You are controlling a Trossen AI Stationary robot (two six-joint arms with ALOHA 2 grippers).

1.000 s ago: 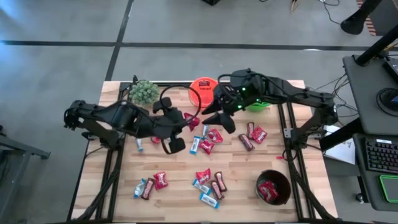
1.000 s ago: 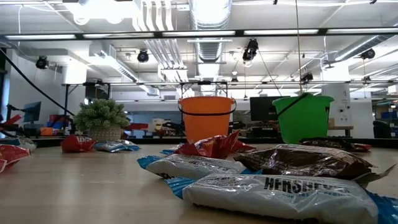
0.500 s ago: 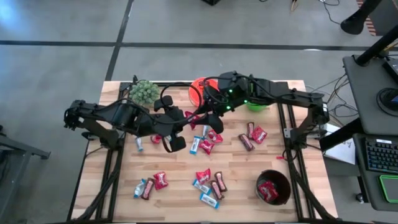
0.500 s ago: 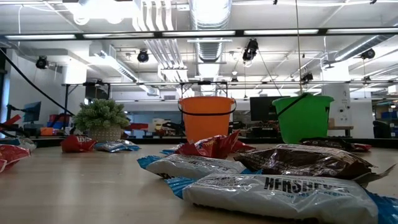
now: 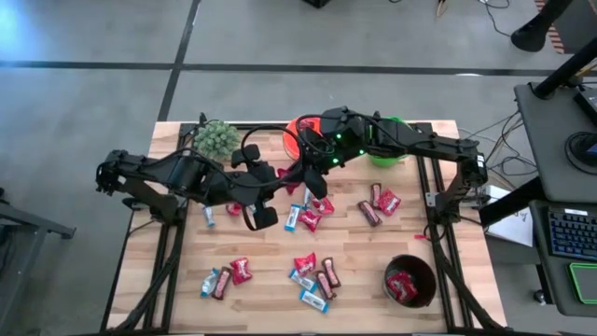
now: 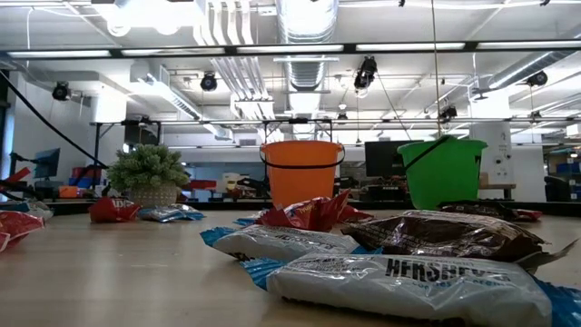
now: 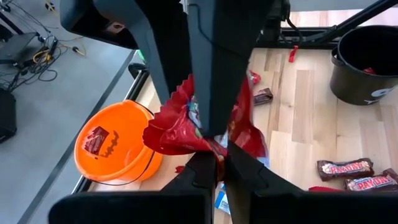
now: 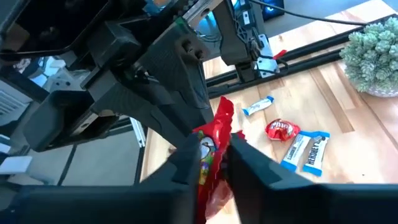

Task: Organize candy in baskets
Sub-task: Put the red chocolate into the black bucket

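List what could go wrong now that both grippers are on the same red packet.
1. The left gripper and the right gripper both pinch one red packet; pulling apart might tear it.
2. If either lets go badly, it may drop onto the table instead of into the orange basket.
3. The arms meet closely, so fingers may collide.

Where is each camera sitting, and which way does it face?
High: overhead, straight down on the table; both arms show.
Low: table height, across candy toward the orange basket; no arm shows.
Left wrist: behind the left claw, gripping a red packet.
Right wrist: behind the right claw, on that packet.
Both wrist views share packet and opposite claw.
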